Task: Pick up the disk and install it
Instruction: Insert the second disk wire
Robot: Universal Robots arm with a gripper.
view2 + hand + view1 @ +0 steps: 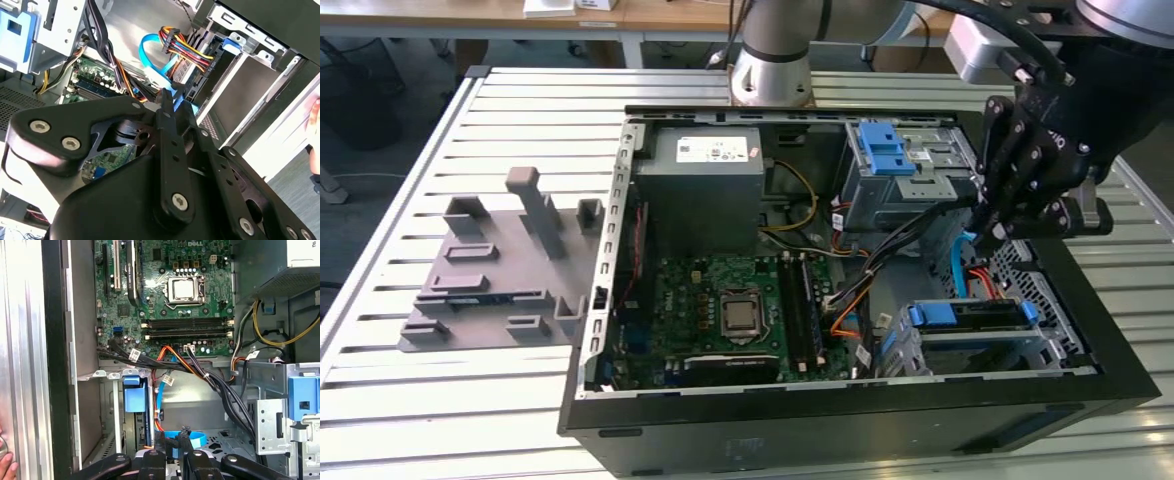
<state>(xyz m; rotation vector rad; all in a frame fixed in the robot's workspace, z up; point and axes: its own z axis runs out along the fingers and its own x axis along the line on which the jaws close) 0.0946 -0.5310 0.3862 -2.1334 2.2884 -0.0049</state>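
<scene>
Although the gripper hangs inside the open computer case, its fingers look nearly closed, tips close together beside a blue cable, with no drive between them. The disk appears to sit on edge in its bay below the fingers, blue bracket showing. Judging by this, installation looks largely done, though full seating can't be confirmed.

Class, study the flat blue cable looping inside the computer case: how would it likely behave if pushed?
The blue cable would probably be floppy: it curves in a loose loop in both wrist views. Thin and flat, it is likely light and would bend aside from the hand. It lies beside the coloured wires, so it might snag.
</scene>
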